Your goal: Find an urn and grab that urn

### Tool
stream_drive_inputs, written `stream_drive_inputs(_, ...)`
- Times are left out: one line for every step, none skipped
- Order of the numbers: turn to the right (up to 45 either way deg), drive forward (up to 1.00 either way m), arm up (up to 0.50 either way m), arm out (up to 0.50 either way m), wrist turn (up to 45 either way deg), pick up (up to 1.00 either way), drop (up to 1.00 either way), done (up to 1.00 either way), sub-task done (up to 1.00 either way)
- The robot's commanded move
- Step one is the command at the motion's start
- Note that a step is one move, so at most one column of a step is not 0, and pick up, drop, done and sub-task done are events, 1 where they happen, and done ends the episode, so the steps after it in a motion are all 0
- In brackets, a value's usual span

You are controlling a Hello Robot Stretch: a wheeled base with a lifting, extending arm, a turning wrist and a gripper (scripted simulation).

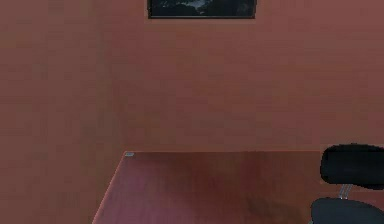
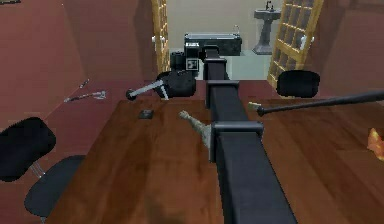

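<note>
The dark two-finger gripper point(image 2: 133, 95) is at the far left of the brown wooden table point(image 2: 150, 160). Whether it holds anything cannot be told. A small dark object point(image 2: 145, 114) lies on the table near the gripper. Whether this is the urn cannot be told. A black swivel chair point(image 2: 25, 148) stands at the left.

A black chair point(image 1: 352, 168) stands beside a wooden table point(image 1: 200, 185).
</note>
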Motion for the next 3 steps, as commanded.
stream_drive_inputs(0.0, 0.0, 0.0, 0.0, 45.0, 0.0, 0.0, 0.0, 0.0)
stream_drive_inputs(0.0, 0.0, 0.0, 0.0, 39.0, 0.0, 0.0, 0.0, 0.0)
stream_drive_inputs(0.0, 0.0, -0.26, 0.0, 0.0, 0.0, 0.0, 0.0, 0.0)
